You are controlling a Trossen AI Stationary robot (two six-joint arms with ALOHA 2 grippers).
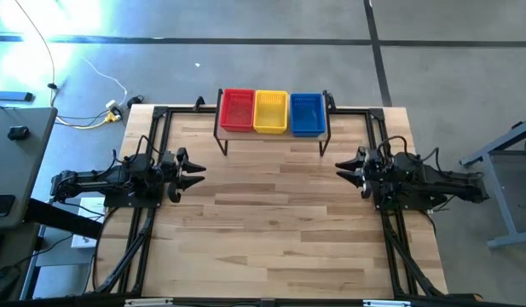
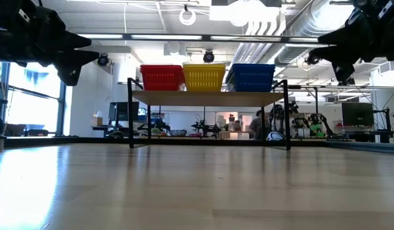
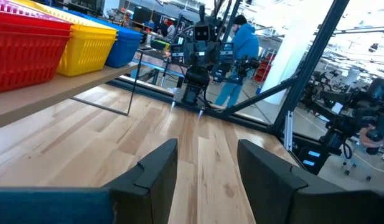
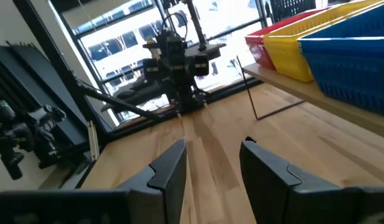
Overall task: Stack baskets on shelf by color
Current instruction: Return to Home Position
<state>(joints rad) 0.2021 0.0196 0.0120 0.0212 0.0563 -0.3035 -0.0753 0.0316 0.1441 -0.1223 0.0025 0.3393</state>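
A red basket (image 1: 238, 110), a yellow basket (image 1: 271, 112) and a blue basket (image 1: 307, 113) stand side by side on the light-wood shelf (image 1: 274, 135) at the table's far edge, red on the left and blue on the right; whether each is a stack cannot be told. They show too in the low view as red basket (image 2: 161, 77), yellow basket (image 2: 204, 76) and blue basket (image 2: 252, 77) on the shelf (image 2: 209, 98). My left gripper (image 1: 197, 172) hovers open at the table's left side, and my right gripper (image 1: 343, 170) hovers open at its right side. Both are empty.
The wooden tabletop (image 1: 275, 230) lies bare between the arms and toward the near edge. Black frame bars (image 1: 152, 145) run along both table sides. A person in a blue top (image 3: 238, 46) stands in the room beyond the table.
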